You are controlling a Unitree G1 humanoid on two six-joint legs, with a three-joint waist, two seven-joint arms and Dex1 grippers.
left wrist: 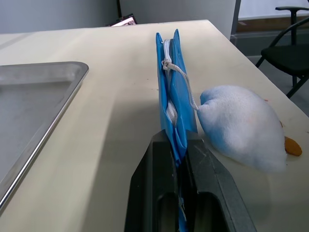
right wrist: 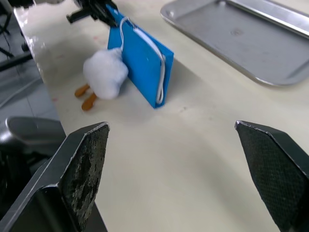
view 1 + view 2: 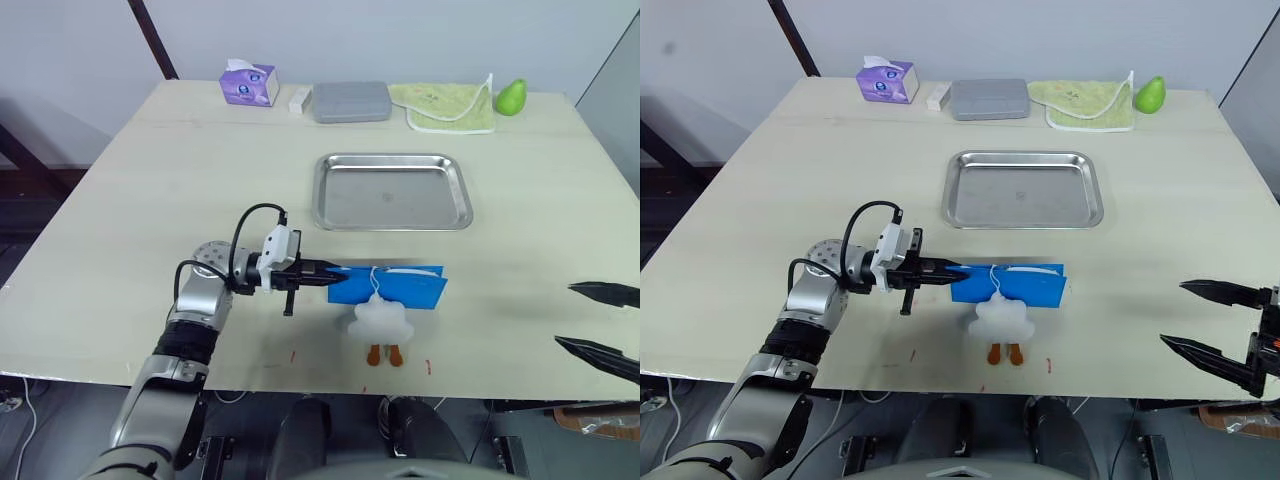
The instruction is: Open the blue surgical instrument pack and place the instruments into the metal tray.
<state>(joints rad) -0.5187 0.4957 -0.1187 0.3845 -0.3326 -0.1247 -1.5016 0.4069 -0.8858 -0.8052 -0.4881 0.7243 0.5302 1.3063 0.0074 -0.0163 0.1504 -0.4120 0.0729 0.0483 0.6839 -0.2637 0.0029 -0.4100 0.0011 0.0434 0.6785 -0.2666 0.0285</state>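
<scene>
The left end effector (image 3: 318,276) is clamped on one short edge of the blue surgical instrument pack (image 3: 395,286), which stands on edge on the surface (image 3: 150,200), near the metal tray (image 3: 392,190) and on the robot's side of it. A white plush charm (image 3: 381,318) hangs from its cord. The right end effector (image 3: 1212,322) hovers well apart, fingers spread wide. The tray is empty and the pack looks unopened. With only one edge pinched, the pack could twist or slip when pulled, and the dangling charm could snag the other fingers.
</scene>
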